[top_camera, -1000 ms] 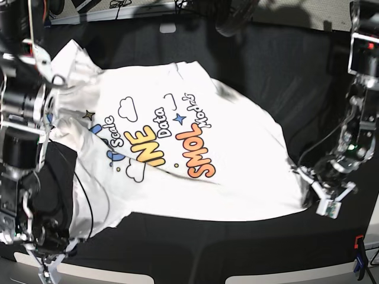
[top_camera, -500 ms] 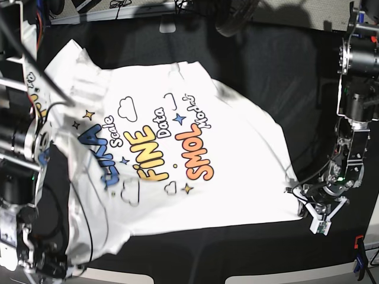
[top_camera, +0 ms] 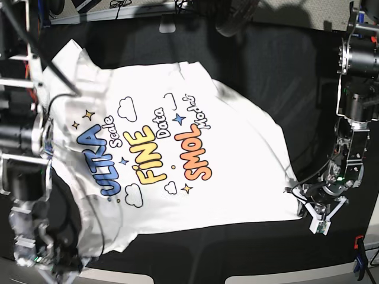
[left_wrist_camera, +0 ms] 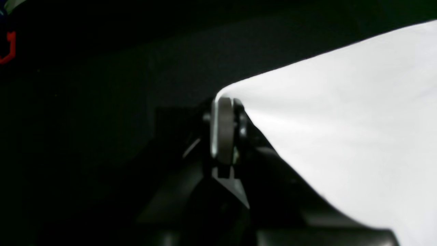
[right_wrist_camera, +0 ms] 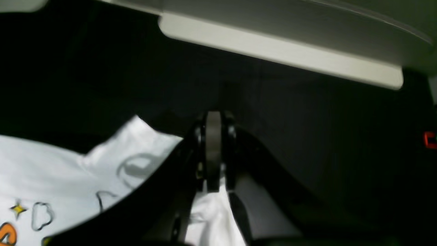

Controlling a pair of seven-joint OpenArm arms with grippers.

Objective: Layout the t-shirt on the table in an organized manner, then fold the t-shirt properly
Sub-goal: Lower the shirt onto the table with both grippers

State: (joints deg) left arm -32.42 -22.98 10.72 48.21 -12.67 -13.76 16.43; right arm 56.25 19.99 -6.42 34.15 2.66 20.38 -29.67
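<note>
The white t-shirt [top_camera: 237, 160] lies print side up on the black table [top_camera: 284, 65], its blue and orange lettering fully showing. My left gripper [top_camera: 296, 194] is at the shirt's right near corner, shut on the cloth. In the left wrist view its closed fingertips [left_wrist_camera: 223, 102] pinch the edge of the t-shirt [left_wrist_camera: 341, 119]. My right gripper [right_wrist_camera: 213, 119] is shut at the shirt's left near corner, with white t-shirt [right_wrist_camera: 208, 205] cloth caught between its fingers. In the base view that gripper is mostly hidden by its own arm [top_camera: 23, 177].
An orange clamp [top_camera: 357, 241] and a blue clamp [top_camera: 357, 266] sit at the table's near right edge. A pale table edge [right_wrist_camera: 273, 48] runs close beyond the right gripper. A small white tag [top_camera: 167, 26] and cables lie at the far edge.
The shirt's left near part has been drawn out flat, so the blue word now shows whole. The right arm moved toward the near edge. The left gripper shifted slightly, still holding its corner.
</note>
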